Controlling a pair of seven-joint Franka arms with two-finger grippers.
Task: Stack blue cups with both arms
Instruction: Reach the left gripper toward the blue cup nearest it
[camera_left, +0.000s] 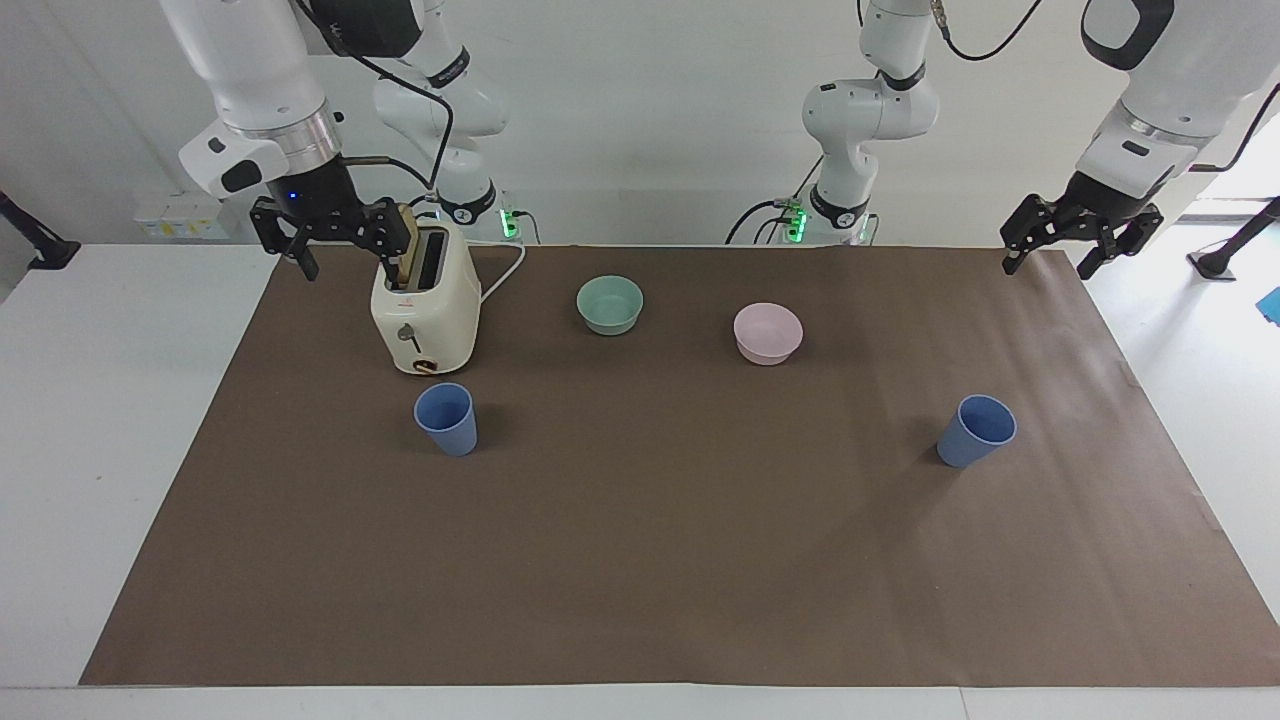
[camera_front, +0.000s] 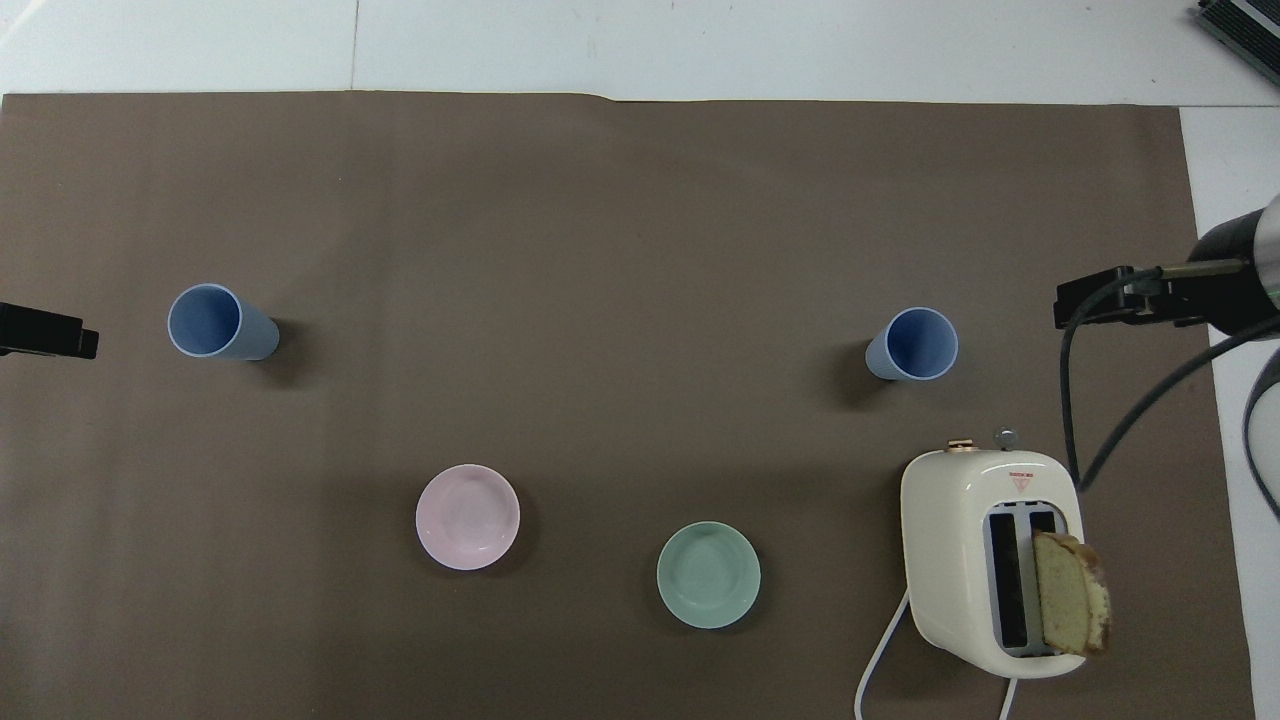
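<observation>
Two blue cups stand upright and apart on the brown mat. One cup (camera_left: 447, 419) (camera_front: 915, 344) is toward the right arm's end, just farther from the robots than the toaster. The other cup (camera_left: 977, 430) (camera_front: 218, 323) is toward the left arm's end. My right gripper (camera_left: 345, 255) (camera_front: 1120, 297) hangs open and empty in the air beside the toaster's top, over the mat's edge. My left gripper (camera_left: 1047, 262) (camera_front: 45, 335) hangs open and empty over the mat's edge at its own end, well clear of its cup.
A cream toaster (camera_left: 425, 310) (camera_front: 990, 560) with a bread slice (camera_front: 1070, 605) in a slot stands at the right arm's end. A teal-green bowl (camera_left: 609, 304) (camera_front: 708, 575) and a pink bowl (camera_left: 767, 333) (camera_front: 467, 517) sit nearer the robots than the cups.
</observation>
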